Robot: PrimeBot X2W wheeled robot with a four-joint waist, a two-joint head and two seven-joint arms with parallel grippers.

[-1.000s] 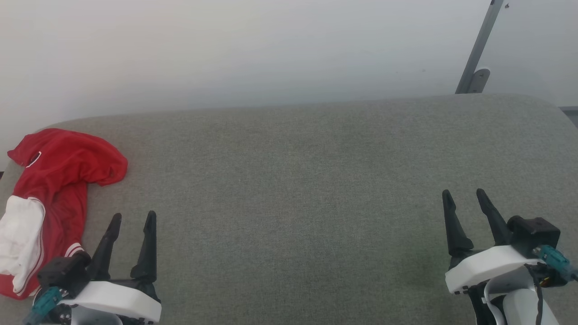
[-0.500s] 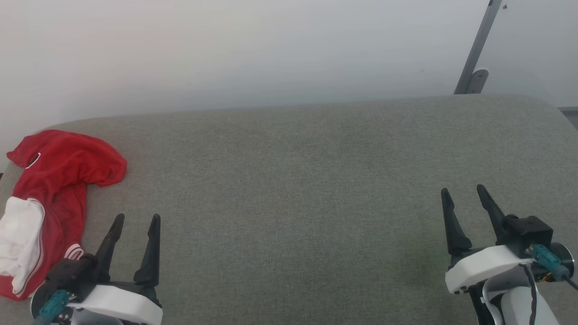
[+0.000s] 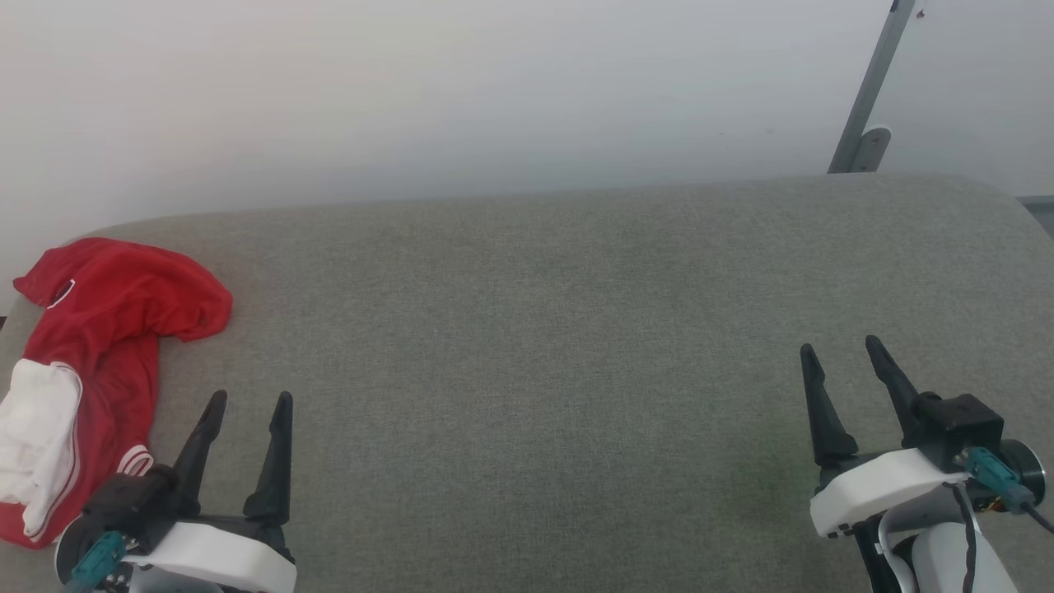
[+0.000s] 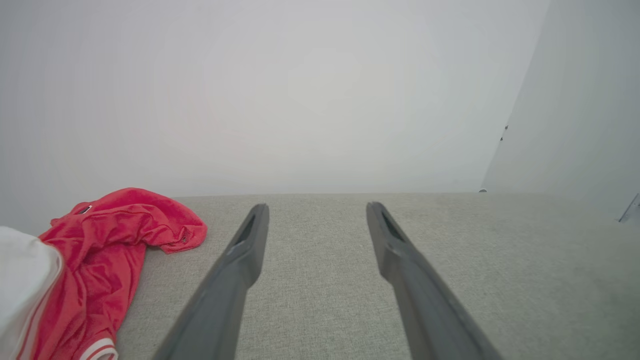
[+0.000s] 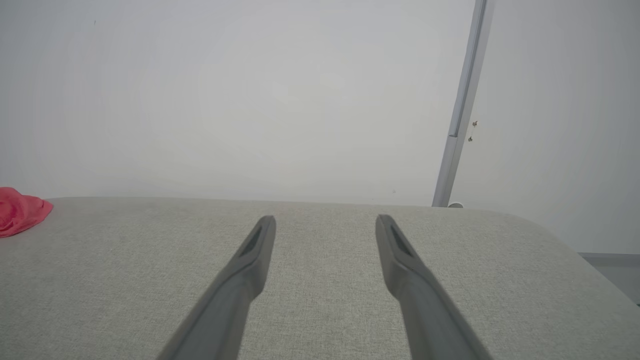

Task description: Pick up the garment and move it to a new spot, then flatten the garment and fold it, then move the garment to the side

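The garment, a red T-shirt with a white sleeve and striped trim, lies crumpled at the far left edge of the grey padded surface. In the left wrist view the garment sits to the left of the fingers, and its red edge shows at the far left of the right wrist view. My left gripper stands open just right of the garment's lower part, holding nothing. My right gripper stands open over bare surface at the lower right, far from the garment.
A white wall rises behind the padded surface. A grey metal pole leans against the wall at the back right. The surface's rounded right corner drops off beside it.
The left gripper and the right gripper have stayed almost in place. The garment has not moved.
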